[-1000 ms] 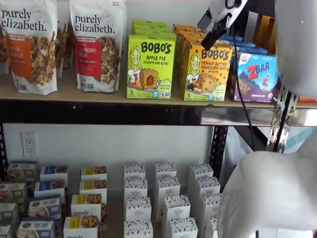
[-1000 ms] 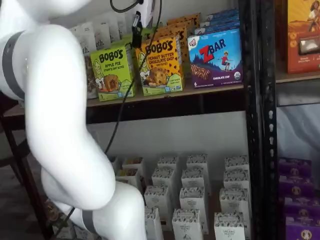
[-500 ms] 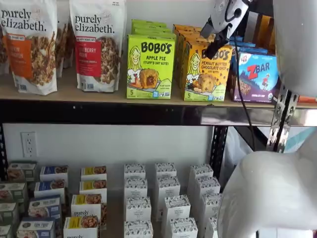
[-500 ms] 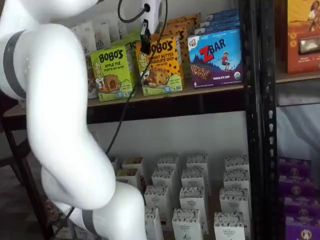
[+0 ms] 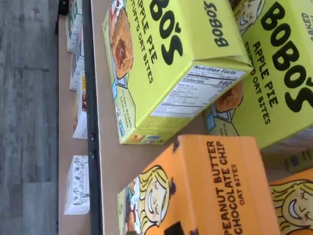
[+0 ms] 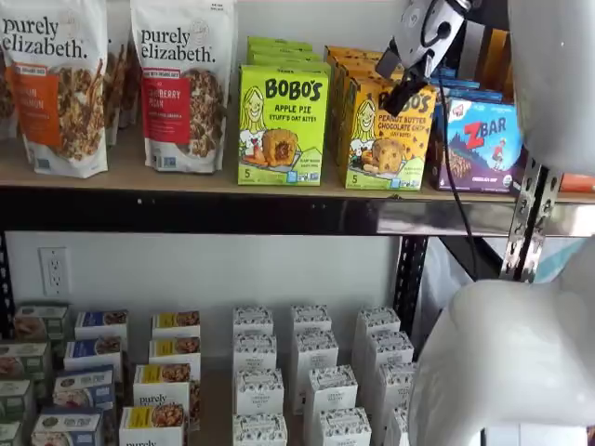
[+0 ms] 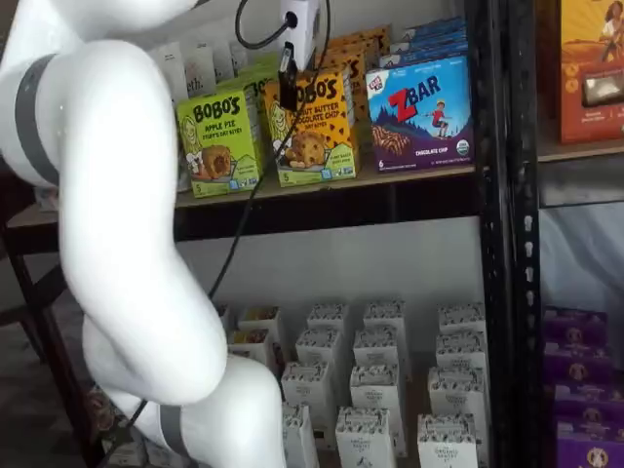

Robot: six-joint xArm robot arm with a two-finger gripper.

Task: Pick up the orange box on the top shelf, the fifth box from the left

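Fingers of the gripper [image 6: 402, 93] show only as one dark shape over the top of the orange box [image 6: 386, 135], so I cannot tell their opening or whether they hold anything. That box stands on the top shelf [image 6: 186, 177], a small gap from the green Apple Pie box [image 6: 282, 125]. Descending off-centre could catch the neighbour or tip the carton backward.
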